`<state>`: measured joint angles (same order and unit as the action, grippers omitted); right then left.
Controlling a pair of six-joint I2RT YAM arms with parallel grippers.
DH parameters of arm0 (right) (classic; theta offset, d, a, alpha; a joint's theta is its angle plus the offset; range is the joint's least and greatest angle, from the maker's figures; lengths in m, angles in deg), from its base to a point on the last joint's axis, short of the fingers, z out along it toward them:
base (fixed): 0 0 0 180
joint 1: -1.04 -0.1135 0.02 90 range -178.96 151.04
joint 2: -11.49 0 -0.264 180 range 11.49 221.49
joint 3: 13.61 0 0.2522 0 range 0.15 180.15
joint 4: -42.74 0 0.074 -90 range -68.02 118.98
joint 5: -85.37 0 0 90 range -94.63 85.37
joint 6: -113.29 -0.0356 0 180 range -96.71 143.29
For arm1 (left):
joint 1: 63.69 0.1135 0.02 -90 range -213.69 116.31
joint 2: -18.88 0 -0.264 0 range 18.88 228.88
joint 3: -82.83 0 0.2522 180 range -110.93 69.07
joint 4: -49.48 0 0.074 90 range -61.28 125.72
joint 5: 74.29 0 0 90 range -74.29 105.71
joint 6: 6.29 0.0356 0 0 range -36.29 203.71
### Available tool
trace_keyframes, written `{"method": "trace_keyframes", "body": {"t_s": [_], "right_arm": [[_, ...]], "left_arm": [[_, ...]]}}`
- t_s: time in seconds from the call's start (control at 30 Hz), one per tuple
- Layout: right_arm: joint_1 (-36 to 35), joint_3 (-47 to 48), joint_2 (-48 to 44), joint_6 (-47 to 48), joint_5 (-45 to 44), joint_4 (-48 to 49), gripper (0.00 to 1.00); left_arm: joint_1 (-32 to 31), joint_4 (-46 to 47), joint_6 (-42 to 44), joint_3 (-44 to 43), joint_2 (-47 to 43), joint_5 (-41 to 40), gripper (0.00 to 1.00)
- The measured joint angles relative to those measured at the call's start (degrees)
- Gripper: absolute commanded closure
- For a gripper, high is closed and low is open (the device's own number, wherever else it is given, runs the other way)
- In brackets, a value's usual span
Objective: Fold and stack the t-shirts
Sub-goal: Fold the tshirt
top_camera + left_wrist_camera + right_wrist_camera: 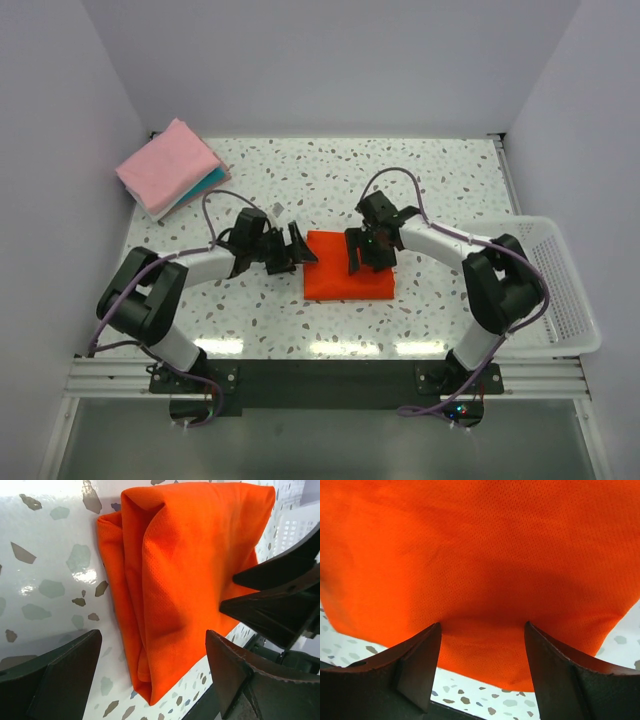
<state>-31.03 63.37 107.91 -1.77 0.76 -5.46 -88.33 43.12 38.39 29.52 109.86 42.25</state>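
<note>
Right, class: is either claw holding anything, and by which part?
Nothing is held. The left claw and right claw both stand open at the folded orange shirt, which lies on the table.

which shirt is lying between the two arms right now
The orange shirt, folded in the middle. The pink shirt lies on the teal shirt, off in the far left corner.

Bright o/head light w/ glare on table (262,346); pics sharp.
</note>
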Motion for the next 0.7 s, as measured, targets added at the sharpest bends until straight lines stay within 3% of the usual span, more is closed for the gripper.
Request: {"method": "trace_keyframes", "body": {"t_s": [0.53,0.63,0.7], "right_arm": [[0.2,-0.6,3.5,2.2,3.2,1.6,0.30],[0.2,-0.6,3.5,2.2,3.4,1.7,0.30],[0.2,-0.6,3.5,2.2,3.5,1.8,0.30]], "left_arm": [[-3.3,10.2,-6.9,0.6,5.0,-1.5,0.12],[-4.5,10.2,-7.7,-0.2,5.8,-2.9,0.17],[-5.6,9.7,-8.1,-1.4,6.7,-3.9,0.25]]}}
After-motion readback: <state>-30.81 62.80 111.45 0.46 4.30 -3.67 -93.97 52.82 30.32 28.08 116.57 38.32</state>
